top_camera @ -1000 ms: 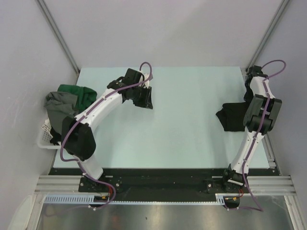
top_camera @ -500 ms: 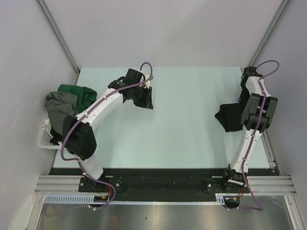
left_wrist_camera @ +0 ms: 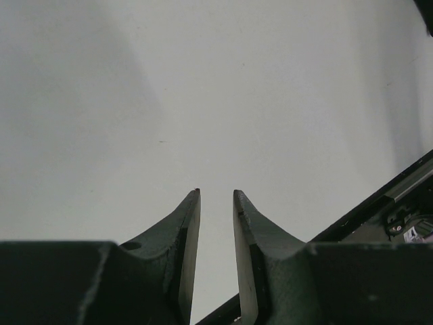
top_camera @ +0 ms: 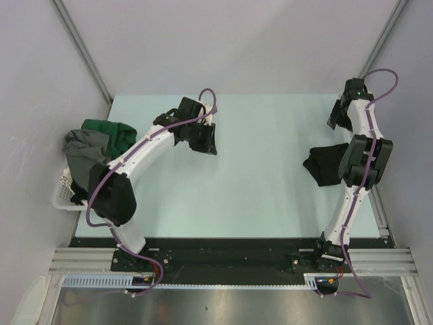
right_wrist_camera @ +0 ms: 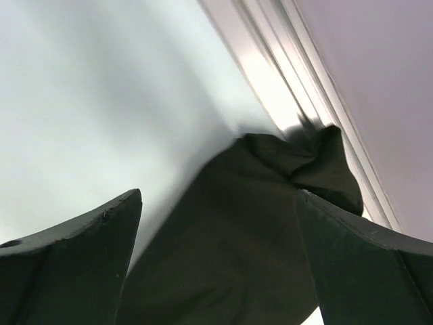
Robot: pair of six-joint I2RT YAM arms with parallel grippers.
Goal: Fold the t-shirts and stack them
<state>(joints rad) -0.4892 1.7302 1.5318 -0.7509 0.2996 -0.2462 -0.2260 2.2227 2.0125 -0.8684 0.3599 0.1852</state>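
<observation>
pulling back from the black shirt (top_camera: 325, 166), your right gripper (top_camera: 340, 116) has swung over the last second toward the far right corner of the table (top_camera: 270, 135). a second ago it hung right over the cloth. the left gripper (top_camera: 203, 139) has not moved and hovers over bare table, left of centre.

that leaves the black shirt alone on the table near the right edge. it is in a compact packet, so i judge its fold done. the green shirt (top_camera: 108, 132) and grey shirt (top_camera: 84, 145) sit heaped on the basket (top_camera: 62, 193) at the left edge, and no stack has begun.

in its wrist view the right gripper (right_wrist_camera: 218, 193) is spread wide and holds nothing. the black shirt (right_wrist_camera: 257, 223) lies below it, and neither finger (right_wrist_camera: 74, 257) looks to be on it.

the left gripper (left_wrist_camera: 216, 193) is almost pressed together, with only a thin slit between the fingers (left_wrist_camera: 186, 237). nothing is in that slit, and only bare table shows beyond.
</observation>
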